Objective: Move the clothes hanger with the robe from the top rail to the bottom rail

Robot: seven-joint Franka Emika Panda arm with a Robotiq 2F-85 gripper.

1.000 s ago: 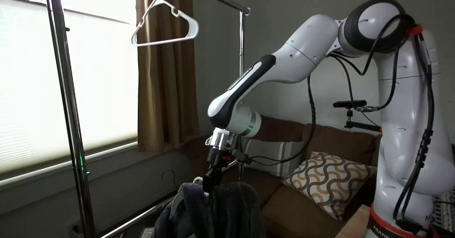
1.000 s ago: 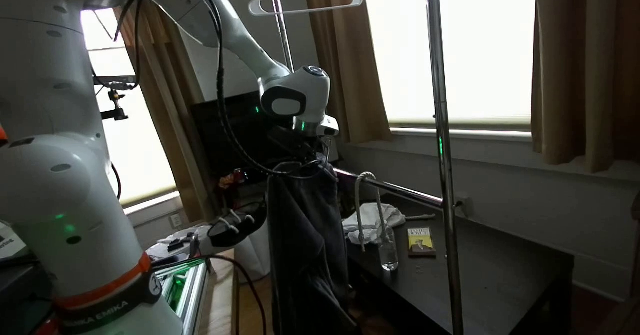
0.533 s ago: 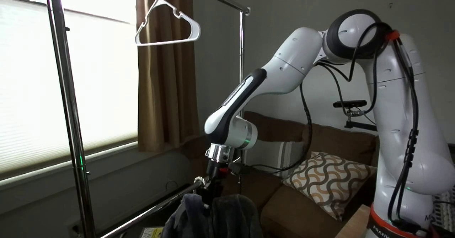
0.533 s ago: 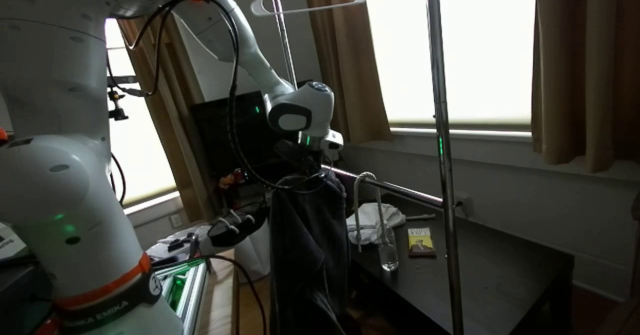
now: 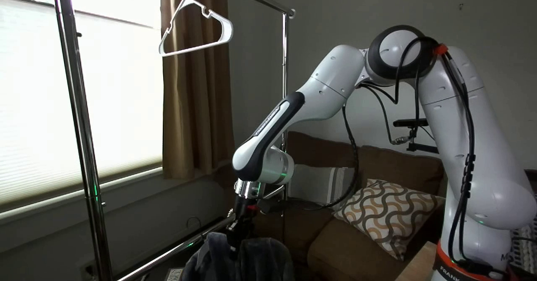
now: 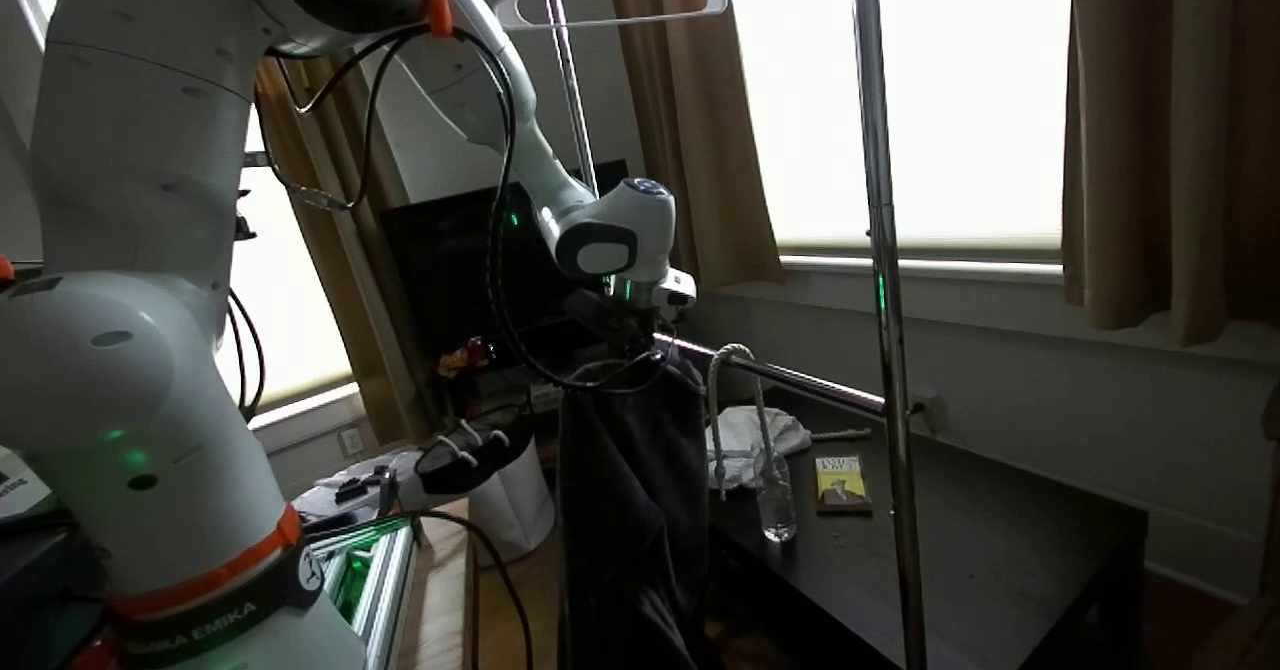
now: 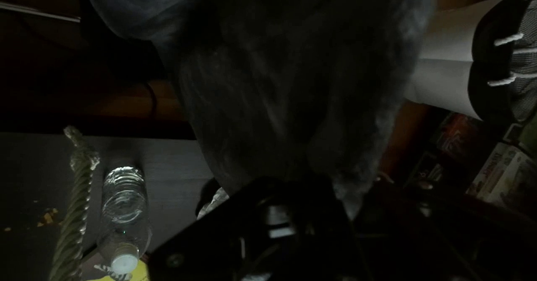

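We've got the long, limp, charcoal-grey plush robe (image 6: 630, 510) dangling below the black, jointed pincer (image 5: 234, 246) that's clamped on its bunched top, two soft humps rising either side of the grip! We see it drop in deep, heavy creases, fuzzy along its edges, just beside the thin, shiny pale-grey metal bottom rail (image 6: 800, 382), though whether they touch we can't tell.
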